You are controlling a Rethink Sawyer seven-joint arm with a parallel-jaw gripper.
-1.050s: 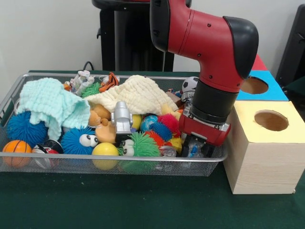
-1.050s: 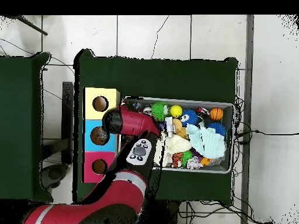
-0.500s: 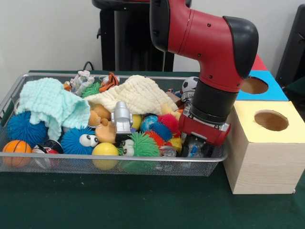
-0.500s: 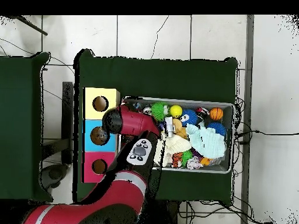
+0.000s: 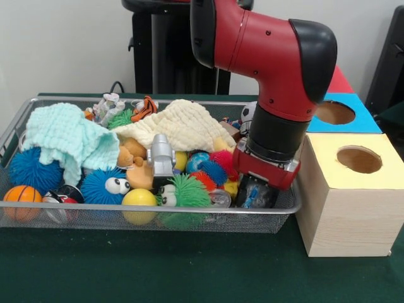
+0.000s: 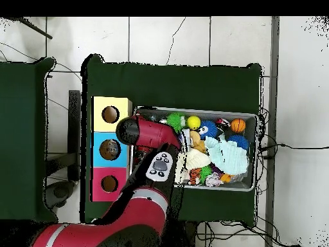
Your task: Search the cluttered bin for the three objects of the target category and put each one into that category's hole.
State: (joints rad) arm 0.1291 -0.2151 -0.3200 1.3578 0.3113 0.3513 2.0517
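A wire mesh bin (image 5: pixel 158 216) is packed with toys: a green fuzzy ball with eyes (image 5: pixel 183 192), a yellow ball (image 5: pixel 139 199), a blue fuzzy ball with eyes (image 5: pixel 101 184), a small basketball (image 5: pixel 20 197) and a silver robot toy (image 5: pixel 161 158). My gripper (image 5: pixel 255 194) is down inside the bin's right end, just behind the front wall, beside a clear shiny item (image 5: pixel 222 199). Something clear with blue on it sits at the gripper's tip. In the overhead view the red arm (image 6: pixel 151 135) covers the gripper and the bin's left end (image 6: pixel 144 112).
A mint cloth (image 5: pixel 63 136) and a cream cloth (image 5: pixel 180 126) cover part of the pile. Right of the bin stand three boxes with round holes: yellow (image 5: pixel 353 189), blue (image 5: pixel 353 120) and red (image 5: pixel 343 82). The yellow box almost touches the bin's end.
The arm has shifted a little left, away from the yellow box. The toys around it look unmoved.
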